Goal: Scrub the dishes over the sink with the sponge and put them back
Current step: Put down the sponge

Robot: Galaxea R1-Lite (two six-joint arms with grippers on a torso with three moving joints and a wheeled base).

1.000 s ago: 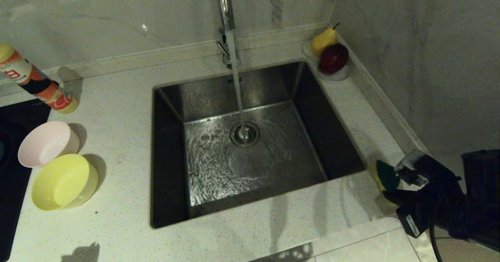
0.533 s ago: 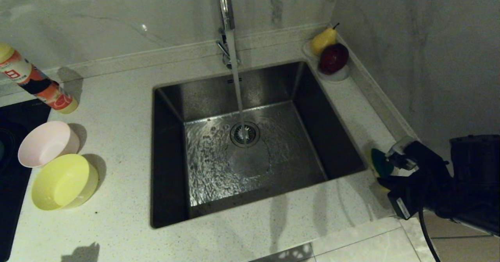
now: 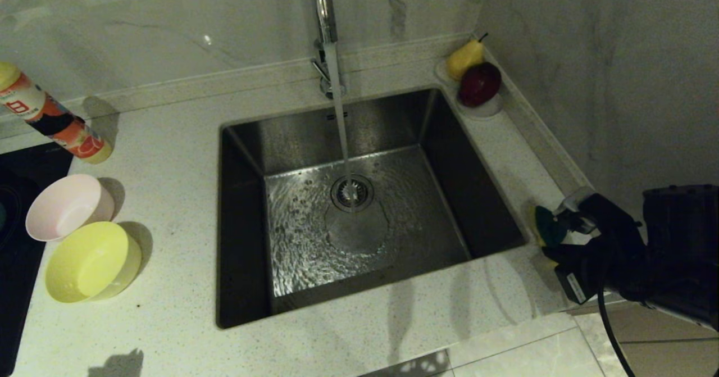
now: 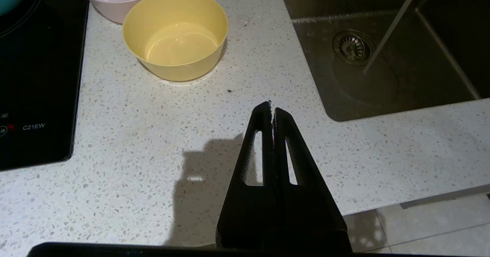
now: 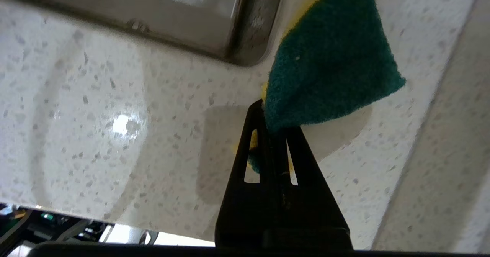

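Green and yellow, the sponge (image 5: 329, 61) sits pinched in the right claw (image 5: 273, 123) above the surface (image 3: 168, 141) by the sink (image 3: 477, 186). Left claw (image 4: 272, 109) hangs squeezed together with nothing in it, near the yellow bowl (image 4: 176, 35).

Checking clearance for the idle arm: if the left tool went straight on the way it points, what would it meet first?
Probably the bare countertop ahead of the shut left tool, between the yellow bowl and the sink; depth is unclear.
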